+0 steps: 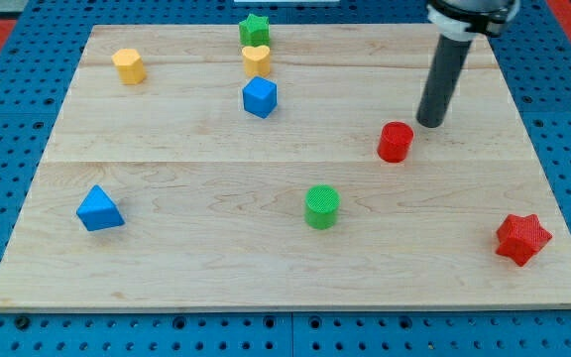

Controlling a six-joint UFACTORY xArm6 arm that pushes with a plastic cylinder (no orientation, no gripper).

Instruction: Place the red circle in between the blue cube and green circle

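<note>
The red circle [396,142] stands on the wooden board at the view's right of centre. The blue cube [260,97] sits at the upper middle. The green circle [321,206] stands below the middle, left and below the red circle. My tip [430,122] rests on the board just to the upper right of the red circle, a small gap apart from it.
A yellow heart [257,59] and a green star [255,30] sit above the blue cube. A yellow hexagon [129,65] is at the upper left, a blue triangle [99,209] at the lower left, a red star [521,238] at the lower right near the board's edge [295,305].
</note>
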